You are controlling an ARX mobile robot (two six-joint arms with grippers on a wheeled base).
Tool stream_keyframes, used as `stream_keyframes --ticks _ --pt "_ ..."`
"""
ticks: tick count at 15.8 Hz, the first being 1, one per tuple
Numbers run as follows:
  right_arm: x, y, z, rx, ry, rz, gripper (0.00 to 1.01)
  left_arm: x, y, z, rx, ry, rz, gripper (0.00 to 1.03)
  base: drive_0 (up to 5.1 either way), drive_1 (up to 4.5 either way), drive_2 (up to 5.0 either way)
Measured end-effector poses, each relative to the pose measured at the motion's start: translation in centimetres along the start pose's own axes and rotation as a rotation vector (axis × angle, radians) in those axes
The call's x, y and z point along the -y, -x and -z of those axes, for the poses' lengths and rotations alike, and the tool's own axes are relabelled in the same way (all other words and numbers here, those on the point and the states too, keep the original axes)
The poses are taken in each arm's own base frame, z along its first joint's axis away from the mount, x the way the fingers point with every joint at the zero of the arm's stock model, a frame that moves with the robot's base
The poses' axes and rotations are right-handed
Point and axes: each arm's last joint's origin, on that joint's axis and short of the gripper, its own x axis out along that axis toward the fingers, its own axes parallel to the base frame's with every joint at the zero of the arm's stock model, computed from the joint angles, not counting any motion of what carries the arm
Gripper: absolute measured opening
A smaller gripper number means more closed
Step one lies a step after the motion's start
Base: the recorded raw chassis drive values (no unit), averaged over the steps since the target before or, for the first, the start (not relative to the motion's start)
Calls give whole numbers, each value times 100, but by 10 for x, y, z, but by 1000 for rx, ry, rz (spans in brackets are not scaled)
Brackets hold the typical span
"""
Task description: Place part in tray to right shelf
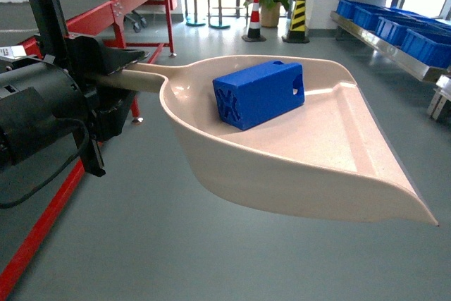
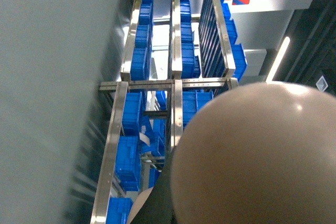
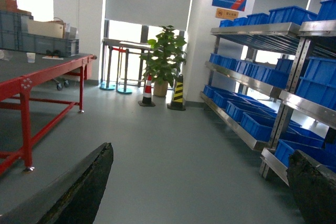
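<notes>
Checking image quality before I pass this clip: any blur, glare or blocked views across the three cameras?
Head view: sharp, soft window glare on the floor, blue part crisp in the tray. Left wrist view: rotated, streaky motion blur on the left, the tray's underside fills the lower right, small highlight on it. Right wrist view: bright windows blow out, right claw fingers dark and soft; shelf clear.
</notes>
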Motion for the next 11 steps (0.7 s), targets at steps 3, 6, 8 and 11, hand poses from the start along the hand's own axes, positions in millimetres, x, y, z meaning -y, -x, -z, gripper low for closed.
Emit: stream_keyframes --ticks 3,6,8,11 --pt "0 0 1 -3 1 0 98 0 0 0 0 0 0 14 5 416 -405" --pt "0 0 0 -2 1 0 98 0 0 0 0 0 1 14 5 416 -405" --pt "0 0 0 -1 0 0 98 0 0 0 0 0 1 14 4 415 -406" --pt "0 0 1 -6 3 -1 98 0 0 0 1 0 -5 14 4 415 -406"
